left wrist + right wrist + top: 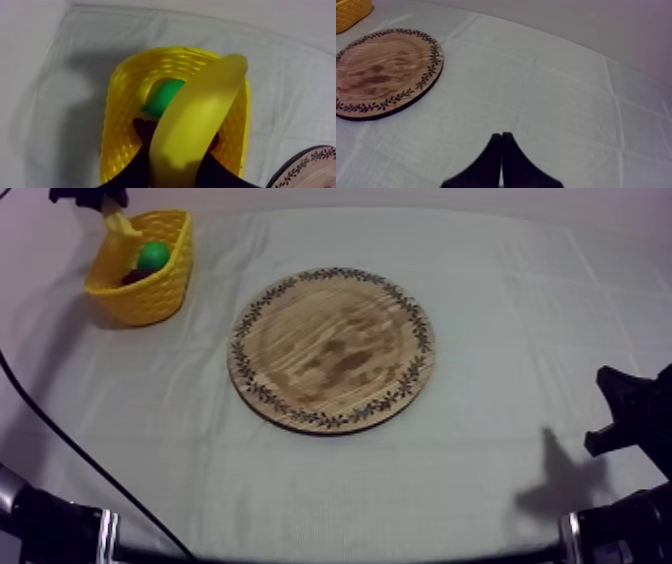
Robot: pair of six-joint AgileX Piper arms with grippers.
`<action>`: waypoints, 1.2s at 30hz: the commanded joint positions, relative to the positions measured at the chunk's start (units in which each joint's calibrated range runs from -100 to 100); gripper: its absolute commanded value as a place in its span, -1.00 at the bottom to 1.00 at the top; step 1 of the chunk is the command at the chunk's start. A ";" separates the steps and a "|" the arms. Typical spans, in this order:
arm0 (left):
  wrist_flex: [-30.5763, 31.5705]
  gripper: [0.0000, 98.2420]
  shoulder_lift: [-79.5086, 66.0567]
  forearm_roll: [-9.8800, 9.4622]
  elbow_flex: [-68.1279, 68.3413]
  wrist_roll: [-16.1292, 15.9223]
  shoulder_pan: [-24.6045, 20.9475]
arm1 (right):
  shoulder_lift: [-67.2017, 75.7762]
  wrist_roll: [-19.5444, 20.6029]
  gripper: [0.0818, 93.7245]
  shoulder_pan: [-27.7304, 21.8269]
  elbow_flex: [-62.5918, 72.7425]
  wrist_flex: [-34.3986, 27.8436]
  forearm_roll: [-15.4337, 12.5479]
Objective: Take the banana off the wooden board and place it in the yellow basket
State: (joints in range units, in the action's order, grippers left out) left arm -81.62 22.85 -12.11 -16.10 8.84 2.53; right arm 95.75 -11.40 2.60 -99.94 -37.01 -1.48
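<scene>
Banana (pixel 195 120) is hanging over basket (pixel 117 105), left end effector (pixel 177 172) clamping it there for a clean drop; right end effector (pixel 501 137) is idling, pinched closed, empty.

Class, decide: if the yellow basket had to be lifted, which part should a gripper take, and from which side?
Probably the rim of the yellow basket nearest the wooden board, from above: its wall is thin and roughly upright, so one finger fits each side. The left gripper holds the banana over the basket.
</scene>
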 commanded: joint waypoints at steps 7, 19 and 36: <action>3.04 -0.53 3.26 -0.74 2.77 0.23 -0.06 | 0.00 0.00 -0.99 0.00 0.05 0.00 -0.01; 5.06 -0.50 4.98 -1.13 4.60 0.77 -0.54 | 0.00 0.00 -0.99 0.00 0.05 0.00 -0.01; 5.49 0.57 3.53 -0.53 6.25 1.62 -1.80 | 0.00 0.00 -0.99 0.00 0.05 0.00 -0.01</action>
State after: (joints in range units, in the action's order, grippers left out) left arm -76.38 26.53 -12.72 -9.84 10.47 0.80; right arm 95.75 -11.40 2.60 -99.94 -37.01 -1.48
